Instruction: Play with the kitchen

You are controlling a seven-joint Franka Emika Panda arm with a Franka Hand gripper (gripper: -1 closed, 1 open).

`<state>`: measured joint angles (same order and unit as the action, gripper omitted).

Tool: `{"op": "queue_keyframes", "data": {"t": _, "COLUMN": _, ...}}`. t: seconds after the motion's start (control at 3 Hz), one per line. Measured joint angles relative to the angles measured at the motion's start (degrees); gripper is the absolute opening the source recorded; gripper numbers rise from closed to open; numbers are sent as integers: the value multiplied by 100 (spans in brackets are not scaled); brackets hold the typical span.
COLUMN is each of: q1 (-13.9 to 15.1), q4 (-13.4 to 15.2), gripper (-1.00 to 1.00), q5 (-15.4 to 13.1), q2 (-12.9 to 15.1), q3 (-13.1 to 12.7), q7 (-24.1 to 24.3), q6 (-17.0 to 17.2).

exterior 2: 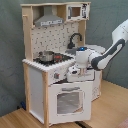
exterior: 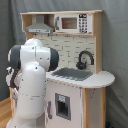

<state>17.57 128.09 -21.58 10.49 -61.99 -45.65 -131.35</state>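
The kitchen [exterior 2: 37, 82] is a tall white and light-wood toy with a windowed oven door [exterior 2: 68, 101], a small pot [exterior 2: 46, 56] on the stove and a black faucet [exterior 2: 75, 39]. In the second exterior view my gripper [exterior 2: 74, 75] sits at the top edge of the oven door. In the first exterior view the kitchen [exterior: 95, 80] shows its grey sink [exterior: 73, 74] and faucet [exterior: 85, 58]. There the white arm [exterior: 31, 85] stands in front of the kitchen's left half and hides the gripper.
A hood [exterior 2: 49, 20] and a toy microwave [exterior: 73, 23] sit on the upper shelf. A grey curtain [exterior 2: 107, 20] hangs behind the kitchen. A wooden floor [exterior 2: 112, 107] lies to the second exterior view's right of the kitchen.
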Motion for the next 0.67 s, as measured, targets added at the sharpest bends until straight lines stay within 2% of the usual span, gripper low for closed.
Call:
{"op": "queue_keyframes", "data": {"t": 0.33, "q1": -28, "q4": 20, "gripper": -100, "q5": -352, "q2": 228, "q3": -3, "q7": 423, "q6": 14}}
{"op": "queue_keyframes", "data": {"t": 0.67, "q1": -221, "q4": 25, "gripper": -100, "q5": -588, "q2": 448, "q3": -2, "q7": 919, "q6": 45}}
